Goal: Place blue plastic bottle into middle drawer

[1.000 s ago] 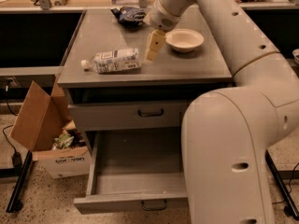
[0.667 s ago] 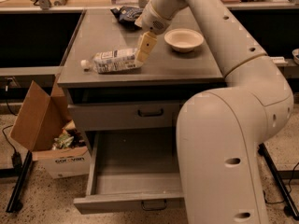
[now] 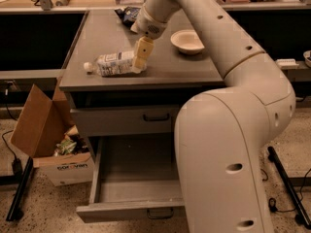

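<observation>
blue plastic bottle (image 3: 112, 63) was laid sideways on worktop (image 3: 104, 35), gripper (image 3: 140, 62) was held at bottle's base end, its grip state undetermined, middle drawer (image 3: 121, 210) was left open below bottle

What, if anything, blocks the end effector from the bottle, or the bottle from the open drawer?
Nothing visible. The end effector is at the right end of the blue plastic bottle lying on the cabinet top. The middle drawer stands pulled open below; the robot's body hides its right part.
</observation>
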